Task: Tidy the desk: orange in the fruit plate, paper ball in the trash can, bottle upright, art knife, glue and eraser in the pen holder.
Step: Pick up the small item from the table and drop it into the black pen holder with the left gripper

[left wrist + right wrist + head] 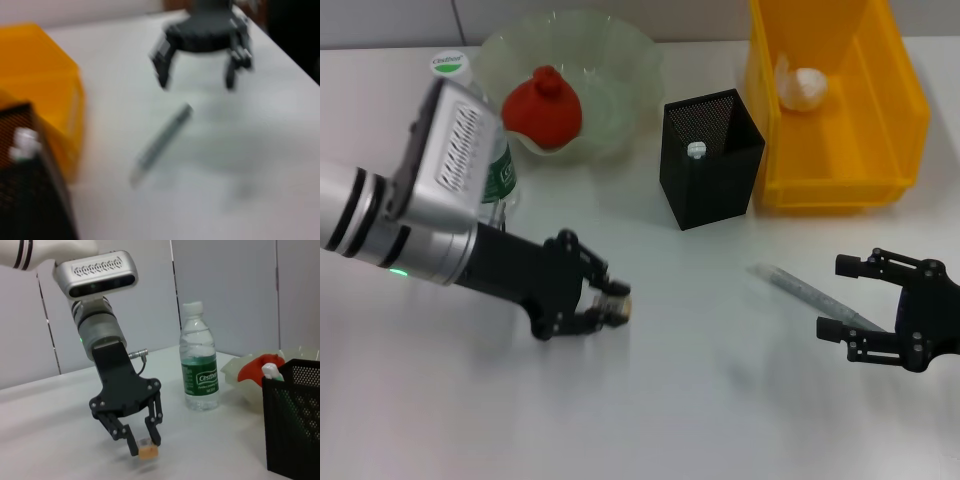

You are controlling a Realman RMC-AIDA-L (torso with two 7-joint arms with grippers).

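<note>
The left tool (605,300) is clamped on the eraser (617,305), a small tan block pinched between its tips. Using the pen holder (710,160) as the marker: the eraser is in front of it and off to the robot's left, held just above the white surface (700,400), w/ a gap under it in the right wrist view.

To do this step well, I think the arm should lift first, so the block goes higher than the pen holder's rim. Then move over the open top, center it, & only then let go. The glue (696,151) already stands inside, so aim for the free part of the box. Keep the squeeze steady; the block is small & could slip or twist out.

The eraser is short & chunky, so it has no real long side to line up. Its flat sides look about level.

The art knife (805,292) lies flat in front of the pen holder, toward the robot's right. Its long side runs slanted, one end nearer the pen holder, the other end near the right tool (850,300). That tool hangs by the far end w/ its tips apart, holding nothing.

The bottle (480,150) stands upright left of the pen holder, beside the fruit plate (630,60).
</note>
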